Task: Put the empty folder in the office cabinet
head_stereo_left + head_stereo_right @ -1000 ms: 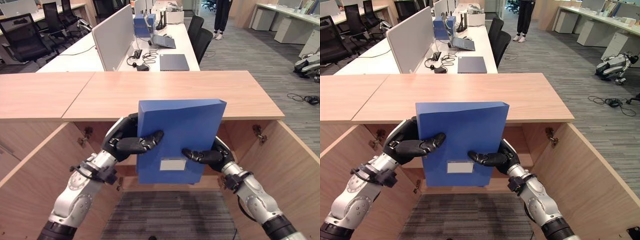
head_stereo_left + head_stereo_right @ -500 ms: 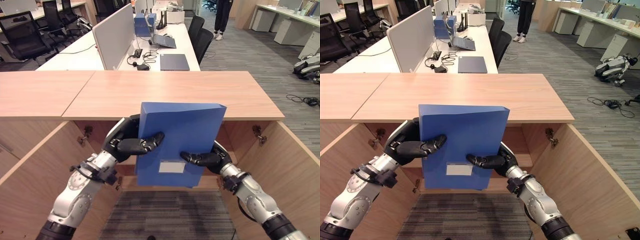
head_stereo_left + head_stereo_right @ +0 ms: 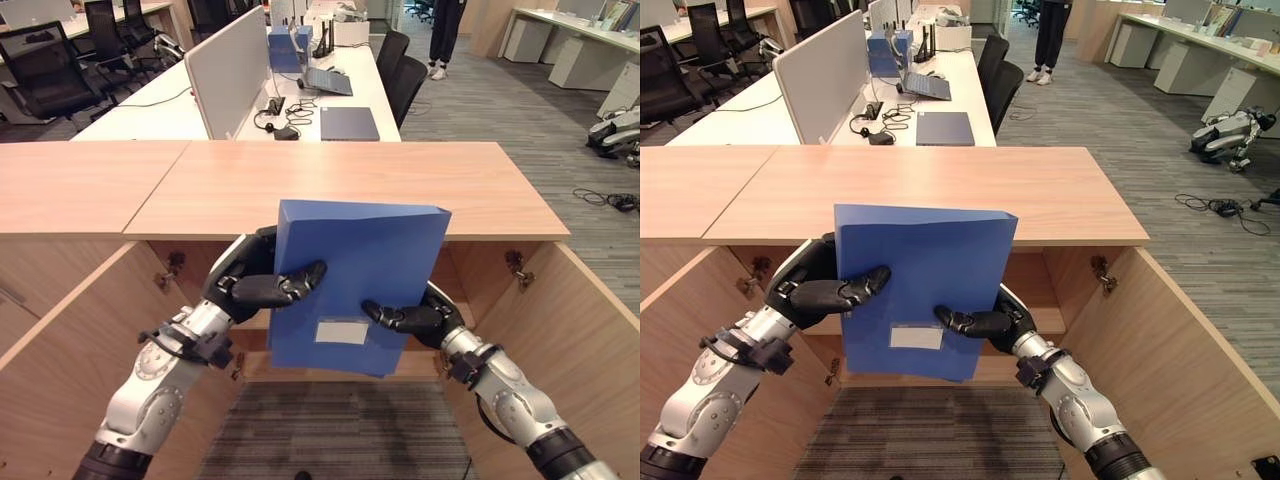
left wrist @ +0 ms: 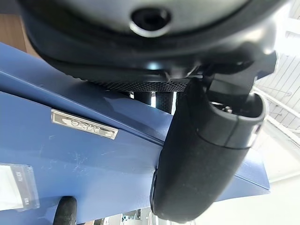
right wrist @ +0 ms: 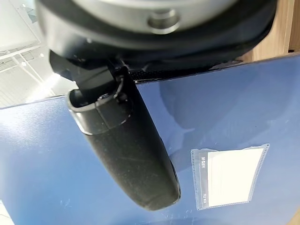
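i'm seeing the blue folder [image 3: 360,280] being held up in front of the open office cabinet [image 3: 560,330], both hands on it. it's sitting upright, slightly tilted, its top edge overlapping the front edge of the wooden cabinet top [image 3: 330,185] from my view, lower part hanging in front of the cabinet opening. not inside yet.

left robot hand [image 3: 255,280] is gripping the folder's left edge: thumb lying across the front face, fingers wrapping round behind. left wrist view is showing the thumb [image 4: 201,154] pressing flat on the blue cover, next to a small metal plate [image 4: 84,124].

right robot hand [image 3: 415,315] is gripping the lower right side the same way, thumb across the front, pointing toward the white label pocket [image 3: 337,332]. right wrist view is confirming it: thumb [image 5: 126,150] lying on the cover just beside the label pocket [image 5: 229,176].

both cabinet doors are standing open, left door [image 3: 60,370] and right door [image 3: 590,340] flanking the arms. grey carpet [image 3: 330,430] is showing below the folder.

behind the cabinet there's a white worktop [image 3: 330,100] carrying a grey divider screen [image 3: 225,70], a closed laptop [image 3: 348,123], a headset and cables [image 3: 275,120]. black office chairs [image 3: 400,70] are standing beside it. a person's legs [image 3: 445,35] are showing far back in the aisle.
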You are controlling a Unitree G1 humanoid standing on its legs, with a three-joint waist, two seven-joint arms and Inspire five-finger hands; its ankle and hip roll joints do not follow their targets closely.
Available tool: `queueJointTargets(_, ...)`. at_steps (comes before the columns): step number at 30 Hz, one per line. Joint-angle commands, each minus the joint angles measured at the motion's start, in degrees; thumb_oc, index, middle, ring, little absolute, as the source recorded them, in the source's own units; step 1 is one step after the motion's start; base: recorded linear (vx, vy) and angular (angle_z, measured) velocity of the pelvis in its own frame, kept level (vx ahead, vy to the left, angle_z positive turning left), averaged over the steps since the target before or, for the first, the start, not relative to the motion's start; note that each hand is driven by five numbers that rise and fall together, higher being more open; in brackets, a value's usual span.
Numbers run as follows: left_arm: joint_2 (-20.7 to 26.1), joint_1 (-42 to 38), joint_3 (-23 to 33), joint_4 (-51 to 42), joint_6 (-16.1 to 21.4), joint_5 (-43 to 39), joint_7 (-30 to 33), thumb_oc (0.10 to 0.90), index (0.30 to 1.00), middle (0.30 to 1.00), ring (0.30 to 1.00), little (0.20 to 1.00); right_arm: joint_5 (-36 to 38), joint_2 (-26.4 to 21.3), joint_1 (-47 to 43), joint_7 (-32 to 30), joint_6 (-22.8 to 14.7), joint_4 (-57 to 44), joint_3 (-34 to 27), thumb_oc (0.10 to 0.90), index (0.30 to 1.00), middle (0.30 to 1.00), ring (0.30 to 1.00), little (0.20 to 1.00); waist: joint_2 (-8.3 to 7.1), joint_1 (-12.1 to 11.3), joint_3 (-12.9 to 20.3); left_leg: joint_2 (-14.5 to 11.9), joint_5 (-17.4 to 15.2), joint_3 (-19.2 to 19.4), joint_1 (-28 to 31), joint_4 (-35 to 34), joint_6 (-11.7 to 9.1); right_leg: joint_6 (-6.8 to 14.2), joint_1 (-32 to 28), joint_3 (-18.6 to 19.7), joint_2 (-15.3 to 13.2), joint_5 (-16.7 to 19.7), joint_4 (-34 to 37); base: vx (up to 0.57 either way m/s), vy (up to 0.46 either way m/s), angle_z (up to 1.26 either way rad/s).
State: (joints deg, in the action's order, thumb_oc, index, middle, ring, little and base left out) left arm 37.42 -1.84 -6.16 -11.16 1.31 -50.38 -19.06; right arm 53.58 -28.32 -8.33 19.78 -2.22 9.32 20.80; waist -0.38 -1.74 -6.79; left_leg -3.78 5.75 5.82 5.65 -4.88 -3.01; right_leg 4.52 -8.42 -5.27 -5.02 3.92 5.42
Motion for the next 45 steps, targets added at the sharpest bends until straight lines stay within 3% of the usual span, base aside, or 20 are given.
queueJointTargets(1,-10.9,-16.1,-9.8,-9.3,7.1,-9.8,-6.6,0.400,0.300,0.300,0.300,0.300,5.4,11.9,-14.2,6.9,-2.8,-12.7,9.3,0.400,0.300,0.300,0.300,0.300,-0.58,0.8,1.3,0.8,-7.0,-0.6,4.0,-0.1,-1.1,3.5,-1.0,-2.7,-1.6,-6.2,-1.8,0.00,0.000,0.00)
queueJointTargets(9,-11.5,-14.4,-8.8,-8.1,7.4,-9.4,-6.0,0.400,0.300,0.300,0.300,0.300,5.0,10.7,-13.6,7.7,-1.8,-14.1,9.8,0.400,0.300,0.300,0.300,0.300,-0.66,0.7,1.4,0.7,-6.9,-0.6,3.8,-0.1,-1.1,3.5,-1.0,-2.7,-1.6,-6.1,-1.5,0.00,0.000,0.00)
queueJointTargets(10,-11.5,-14.4,-8.8,-8.1,7.4,-9.4,-6.0,0.488,0.432,0.432,0.432,0.432,5.0,10.7,-13.6,7.7,-1.8,-14.1,9.8,0.400,0.300,0.300,0.300,0.300,-0.65,0.7,1.4,0.7,-6.9,-0.6,3.8,-0.1,-1.1,3.5,-1.0,-2.7,-1.6,-6.1,-1.5,0.00,0.000,0.00)
queueJointTargets(11,-11.5,-13.7,-8.4,-8.2,7.3,-9.2,-6.0,0.731,0.796,0.796,0.796,0.796,4.8,10.3,-13.2,8.0,-1.2,-14.4,9.8,0.400,0.300,0.300,0.300,0.300,-0.67,0.6,1.3,0.7,-6.9,-0.5,3.8,-0.1,-1.2,3.5,-1.0,-2.7,-1.6,-6.1,-1.5,0.00,0.000,0.00)
queueJointTargets(12,-11.4,-12.1,-7.5,-8.2,7.7,-7.8,-5.1,0.800,0.900,0.900,0.900,0.900,4.4,9.4,-12.4,8.3,-0.6,-14.8,9.7,0.400,0.300,0.300,0.300,0.300,-0.73,0.5,1.3,0.7,-6.8,-0.5,3.8,-0.1,-1.2,3.5,-1.0,-2.8,-1.7,-6.1,-1.5,0.00,0.000,0.00)
queueJointTargets(17,-11.4,-8.4,-5.3,-6.1,9.3,-1.1,-0.2,0.800,0.900,0.900,0.900,0.900,0.4,6.3,-10.1,7.3,0.2,-15.8,8.3,0.400,0.300,0.300,0.300,0.300,-0.90,0.3,1.1,0.7,-6.9,-0.6,3.5,-0.1,-1.2,3.5,-0.9,-3.0,-1.7,-6.0,-1.4,0.00,0.000,0.00)
queueJointTargets(18,-10.9,-6.1,-3.4,-4.6,9.5,4.4,1.9,0.800,0.900,0.900,0.900,0.900,-2.7,4.3,-8.5,7.0,0.5,-16.5,6.0,0.400,0.300,0.300,0.300,0.300,-0.98,0.1,1.1,0.7,-6.9,-0.6,3.4,-0.1,-1.3,3.5,-0.8,-3.2,-1.7,-6.0,-1.4,0.00,0.000,0.00)
queueJointTargets(25,-9.8,4.0,2.6,3.1,7.4,18.4,3.2,0.800,0.900,0.900,0.900,0.900,-7.9,1.2,-0.1,4.8,1.3,-14.5,-3.7,0.400,0.300,0.300,0.300,0.300,-1.27,-0.1,0.9,0.7,-7.2,-0.7,2.9,-0.1,-1.4,3.9,-0.6,-3.6,-1.9,-6.0,-1.2,0.02,-0.006,0.02)
queueJointTargets(28,-11.2,7.9,5.0,10.9,7.3,21.9,4.5,0.800,0.900,0.900,0.900,0.900,-7.8,2.0,3.4,3.8,1.2,-11.3,-6.7,0.400,0.300,0.300,0.300,0.300,-1.25,-0.1,0.6,0.7,-7.1,-0.6,2.4,-0.1,-1.4,4.0,-0.2,-3.7,-1.9,-6.0,-1.2,0.00,0.000,0.00)
queueJointTargets(29,-11.8,9.0,6.3,16.4,8.0,27.5,6.6,0.800,0.900,0.900,0.900,0.900,-8.4,2.5,5.7,3.8,1.4,-9.8,-8.6,0.400,0.300,0.300,0.300,0.300,-1.30,-0.2,0.4,0.6,-7.0,-0.6,2.1,-0.1,-1.4,4.0,0.1,-3.9,-1.9,-6.0,-1.2,0.00,0.000,0.00)
queueJointTargets(34,-13.1,11.0,6.4,26.9,7.9,35.3,8.1,0.800,0.900,0.900,0.900,0.900,-8.1,4.0,10.2,4.1,2.0,-6.9,-11.3,0.400,0.300,0.300,0.300,0.300,-1.42,-0.2,0.0,0.5,-6.8,-0.9,1.3,-0.1,-1.4,4.0,0.6,-4.3,-1.8,-6.1,-1.4,0.00,-0.006,0.05)
queueJointTargets(36,-14.5,11.9,4.5,34.6,6.3,37.5,8.0,0.800,0.900,0.900,0.900,0.900,-7.2,5.4,12.8,3.0,1.8,-3.5,-11.7,0.400,0.300,0.300,0.300,0.300,-1.36,-0.1,-0.5,0.5,-6.5,-1.2,0.8,-0.1,-1.4,3.9,0.9,-4.7,-1.7,-6.2,-1.4,-0.01,-0.012,0.09)
queueJointTargets(41,-14.8,12.6,1.0,40.7,6.1,47.7,9.2,0.800,0.900,0.900,0.900,0.900,-7.4,8.6,17.3,0.6,1.1,2.4,-13.2,0.400,0.300,0.300,0.300,0.300,-1.25,0.3,-1.1,0.5,-6.4,-1.7,0.2,-0.1,-1.5,4.0,1.3,-5.2,-1.5,-6.3,-1.5,0.00,-0.008,0.07)
queueJointTargets(45,-16.8,12.2,-1.8,51.1,5.4,51.6,13.1,0.800,0.900,0.900,0.900,0.900,-3.5,13.7,17.6,-4.9,-2.3,9.1,-14.6,0.400,0.300,0.300,0.300,0.300,-0.93,0.3,-1.7,0.6,-6.1,-2.3,-0.5,-0.1,-1.6,4.0,1.9,-5.7,-1.4,-6.5,-1.8,0.00,-0.009,0.14)
